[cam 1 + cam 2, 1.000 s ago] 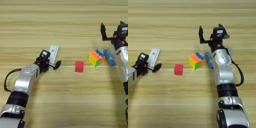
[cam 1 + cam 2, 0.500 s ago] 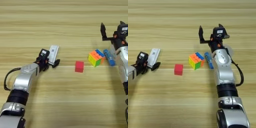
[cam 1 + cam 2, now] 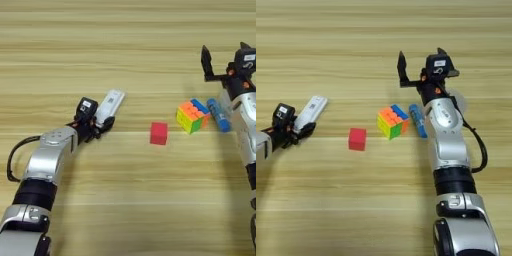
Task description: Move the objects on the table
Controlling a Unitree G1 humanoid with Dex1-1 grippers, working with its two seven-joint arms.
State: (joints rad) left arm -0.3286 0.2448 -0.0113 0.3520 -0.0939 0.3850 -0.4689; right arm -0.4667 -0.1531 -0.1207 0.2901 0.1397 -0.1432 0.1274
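The left end effector (image 3: 102, 125) pinches the near end of the white remote (image 3: 110, 104) on the counter (image 3: 128, 50), apparently mid-move and needing a lift next, while the right end effector (image 3: 418, 65) hovers spread beyond the puzzle cube (image 3: 391, 121), marker (image 3: 417, 120) and red cube (image 3: 357, 139).

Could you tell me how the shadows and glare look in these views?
Left eye view: the small red cube casts only a faint, soft shadow on the light-tan wooden table, so lighting looks diffuse. Right eye view: no glare hides the multicoloured puzzle cube or the blue-and-white marker tube.
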